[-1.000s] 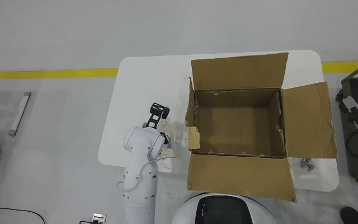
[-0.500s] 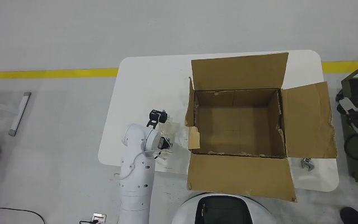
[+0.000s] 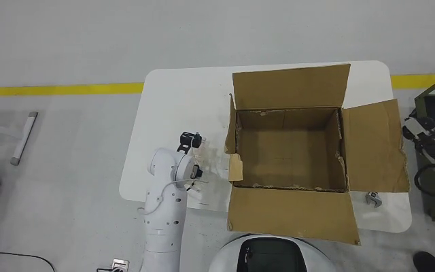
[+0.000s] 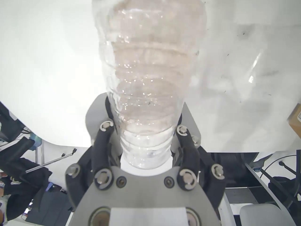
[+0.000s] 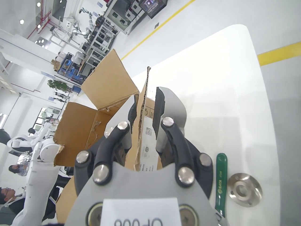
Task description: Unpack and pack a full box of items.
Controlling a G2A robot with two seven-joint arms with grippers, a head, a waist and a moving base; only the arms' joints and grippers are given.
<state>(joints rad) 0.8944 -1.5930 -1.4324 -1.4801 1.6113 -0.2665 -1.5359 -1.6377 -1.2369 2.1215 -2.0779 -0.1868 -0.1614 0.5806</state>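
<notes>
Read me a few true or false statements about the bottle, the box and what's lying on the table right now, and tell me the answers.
1. The left gripper is shut on a clear bottle. True.
2. The cardboard box holds several items. False: its floor is bare.
3. The box's flaps are folded shut. False: they lie spread open.
4. A green-handled wrench lies on the table beside a metal flange. True.

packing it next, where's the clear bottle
The bottle is in the left gripper over the table, left of the cardboard box in the top view.
</notes>
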